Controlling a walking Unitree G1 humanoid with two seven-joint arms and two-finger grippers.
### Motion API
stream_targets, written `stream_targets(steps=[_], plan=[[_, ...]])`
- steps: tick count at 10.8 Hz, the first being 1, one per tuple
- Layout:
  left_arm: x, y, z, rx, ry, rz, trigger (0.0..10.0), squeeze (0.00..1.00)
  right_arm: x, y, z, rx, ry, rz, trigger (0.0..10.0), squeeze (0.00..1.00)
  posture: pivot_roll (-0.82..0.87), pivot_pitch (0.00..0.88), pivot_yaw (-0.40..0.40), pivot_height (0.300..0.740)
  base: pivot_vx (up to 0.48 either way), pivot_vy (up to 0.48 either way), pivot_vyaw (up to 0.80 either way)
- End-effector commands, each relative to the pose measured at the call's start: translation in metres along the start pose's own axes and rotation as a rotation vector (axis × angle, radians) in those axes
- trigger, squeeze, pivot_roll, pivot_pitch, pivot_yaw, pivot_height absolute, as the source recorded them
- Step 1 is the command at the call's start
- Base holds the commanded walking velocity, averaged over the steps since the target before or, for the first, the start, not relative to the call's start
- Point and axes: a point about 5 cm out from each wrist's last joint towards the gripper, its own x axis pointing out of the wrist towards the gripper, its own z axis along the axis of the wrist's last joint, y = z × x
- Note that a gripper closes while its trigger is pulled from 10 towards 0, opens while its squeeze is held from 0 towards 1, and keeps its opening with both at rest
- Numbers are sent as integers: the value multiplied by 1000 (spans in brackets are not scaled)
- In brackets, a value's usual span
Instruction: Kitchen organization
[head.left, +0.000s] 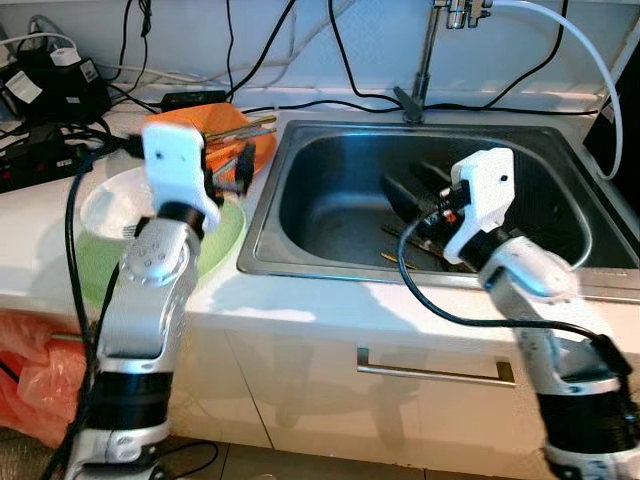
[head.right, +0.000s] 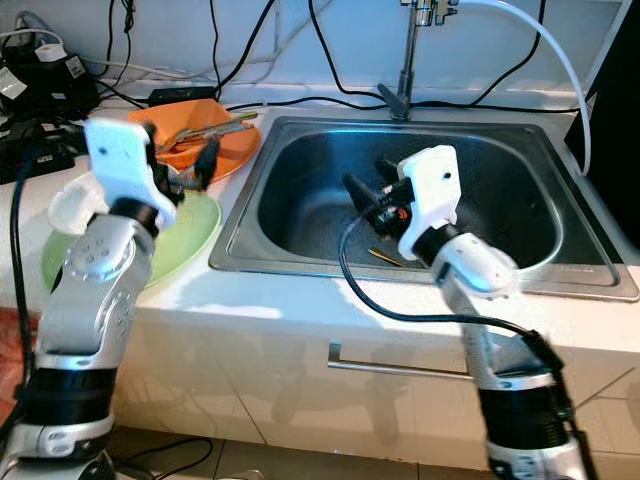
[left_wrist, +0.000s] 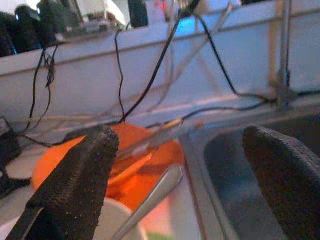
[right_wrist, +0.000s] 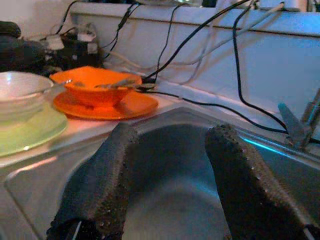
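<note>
The right gripper (right_wrist: 170, 175) is held above the steel sink (head.left: 330, 190), its fingers spread with nothing between them. The left gripper (left_wrist: 185, 175) is poised wide apart over the counter beside the sink. A green plate (head.left: 225, 235) is seen under a white bowl (right_wrist: 20, 90). An orange bowl (right_wrist: 95, 87) holding utensils is set on an orange plate (right_wrist: 135, 105). Thin utensils (head.left: 392, 258) are seen on the sink floor.

Orange bowl (right_wrist: 93, 88) on orange plate (right_wrist: 127, 106), utensils (head.left: 240, 127) inside.

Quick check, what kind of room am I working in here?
Most likely a home kitchen: a steel sink with a faucet set in a white counter, and dishes such as an orange bowl beside it.
</note>
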Motion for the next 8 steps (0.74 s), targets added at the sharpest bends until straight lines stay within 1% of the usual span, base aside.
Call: stream_targets(steps=[1,2,3,4,5,7,8], plan=[[0,2,-5,20,36,-3,10000,0,0,4,3,-8,-3,39,10000,0,157,6,61,740,0,0,0],[2,5,-10,17,85,6,10000,0,0,5,5,-5,-4,53,10000,0,159,9,60,740,0,0,0],[4,10,-14,17,128,14,10000,0,-1,10,6,4,-5,83,10000,0,159,12,62,740,0,0,0],[7,16,-17,35,168,11,10000,0,-2,15,5,15,0,124,10000,0,159,12,62,740,0,0,0],[13,22,-17,53,188,-1,10000,0,-4,19,4,18,9,160,10000,0,161,16,64,740,0,0,0],[27,32,-15,92,206,-22,10000,0,-5,23,2,24,14,167,10000,0,161,15,63,740,0,0,0],[31,34,-15,102,212,-25,10000,0,-5,23,2,27,14,165,10000,0,153,18,67,740,0,0,0]])
